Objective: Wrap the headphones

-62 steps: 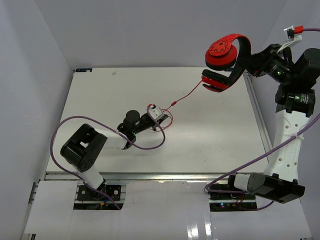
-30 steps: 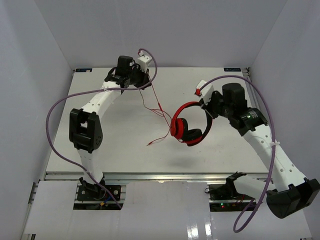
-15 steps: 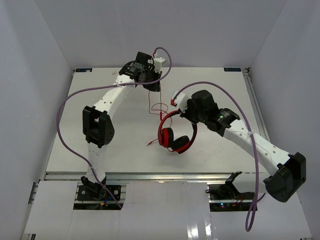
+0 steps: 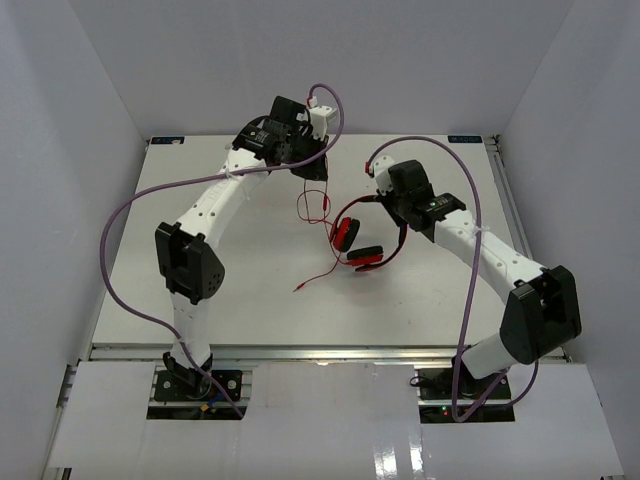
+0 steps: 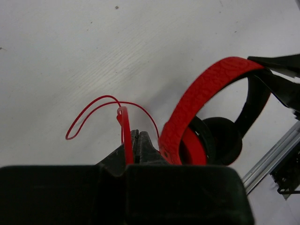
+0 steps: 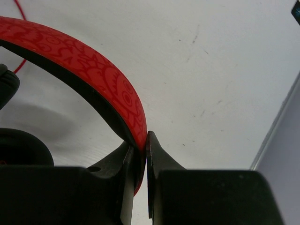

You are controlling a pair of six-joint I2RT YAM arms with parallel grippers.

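The red headphones (image 4: 366, 257) hang just over the middle of the table, black ear pads facing inward. My right gripper (image 4: 398, 222) is shut on their red band (image 6: 96, 63), which runs up and to the left from the jaws (image 6: 142, 140). My left gripper (image 4: 316, 182) hovers behind and left of them, shut on the thin red cord (image 4: 312, 207). The cord loops (image 5: 96, 112) below the closed fingertips (image 5: 135, 137), and its loose end trails on the table (image 4: 318, 278). The band (image 5: 206, 89) and one ear pad (image 5: 224, 140) show beside the left fingers.
Purple arm cables (image 4: 130, 250) arc over the left side of the table and around the right arm (image 4: 470, 290). Grey walls close in the table's left, back and right. An aluminium rail (image 5: 276, 157) runs along the right edge.
The right arm has carried the headphones toward the front and to the left, closer to the left gripper. The left gripper has stayed near the back centre, and the cord between them hangs in shorter loops.
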